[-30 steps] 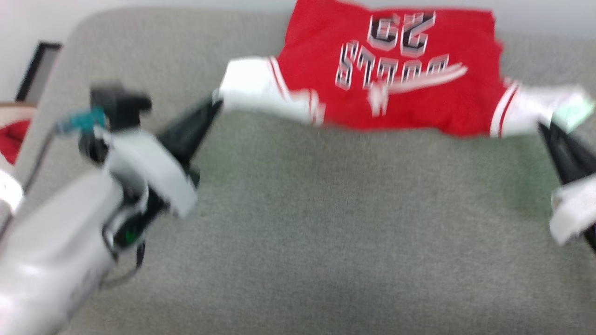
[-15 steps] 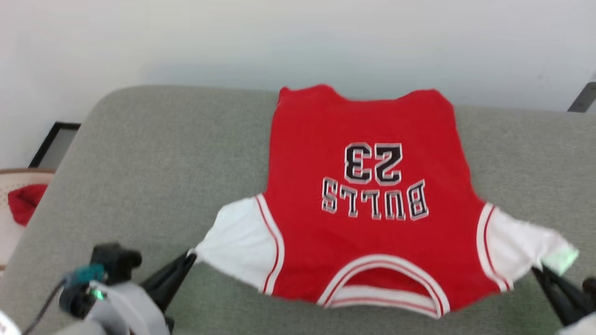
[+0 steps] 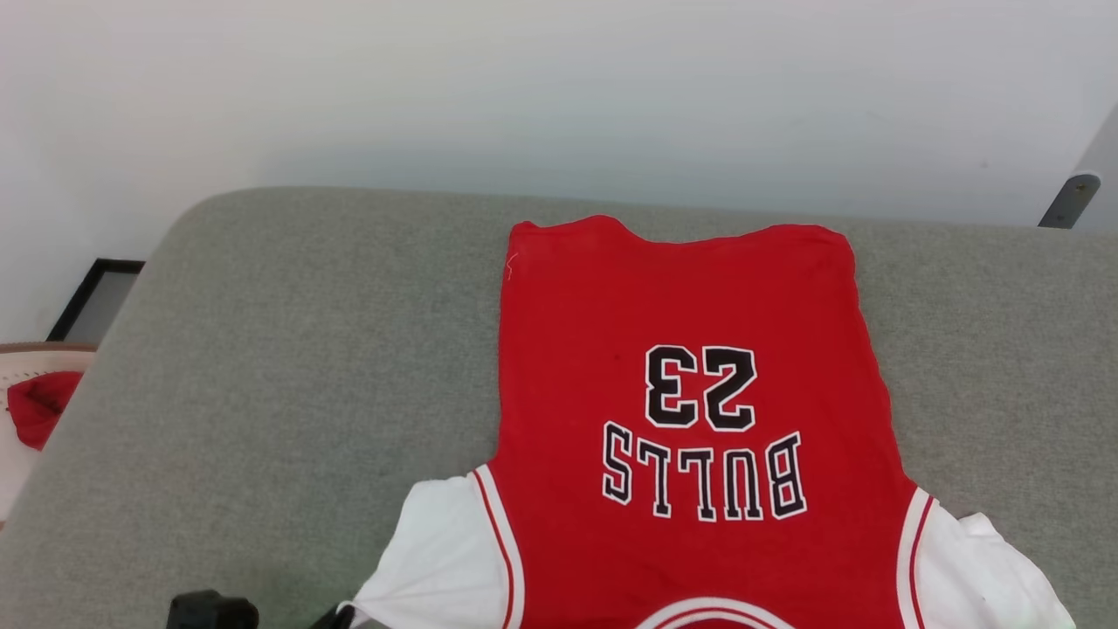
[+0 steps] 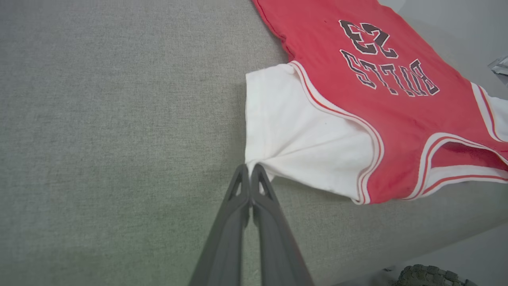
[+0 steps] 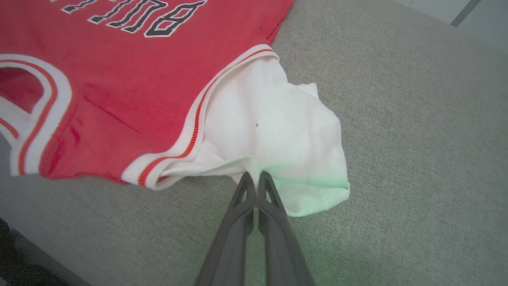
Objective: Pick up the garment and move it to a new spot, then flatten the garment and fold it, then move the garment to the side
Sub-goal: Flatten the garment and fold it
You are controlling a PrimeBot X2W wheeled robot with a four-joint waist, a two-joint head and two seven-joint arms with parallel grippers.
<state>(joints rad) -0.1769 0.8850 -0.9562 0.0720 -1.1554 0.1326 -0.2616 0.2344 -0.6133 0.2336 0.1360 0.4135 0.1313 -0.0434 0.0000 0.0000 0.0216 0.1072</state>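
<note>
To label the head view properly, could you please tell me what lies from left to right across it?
Red cloth → bare grey cushion → garment's white sleeve → its red body → its other white sleeve → metal leg at the far right.

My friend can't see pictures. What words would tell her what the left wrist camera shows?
The left gripper, shut, pinches the corner of a white sleeve on a red jersey. The jersey lies spread on a grey cushion, its black BULLS 23 lettering upside down.
</note>
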